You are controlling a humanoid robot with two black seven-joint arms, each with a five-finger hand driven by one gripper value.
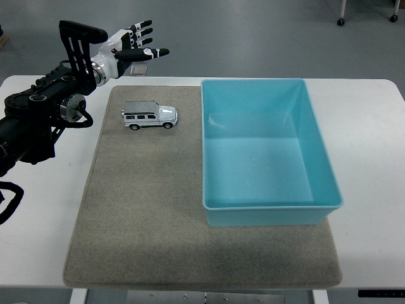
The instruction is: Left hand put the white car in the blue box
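A white and silver toy car (149, 116) stands on the grey mat (145, 209) near its far left corner, nose pointing right. The blue box (266, 152) sits on the right part of the mat, open and empty. My left hand (134, 47) is raised beyond the table's far edge, above and behind the car, fingers spread and pointing right, holding nothing. It is apart from the car. The right arm does not show.
The white table (373, 158) carries the mat. Two small grey squares (139, 64) lie on the floor beyond the table's far edge, partly behind my left hand. My black left arm (38, 120) lies over the table's left side.
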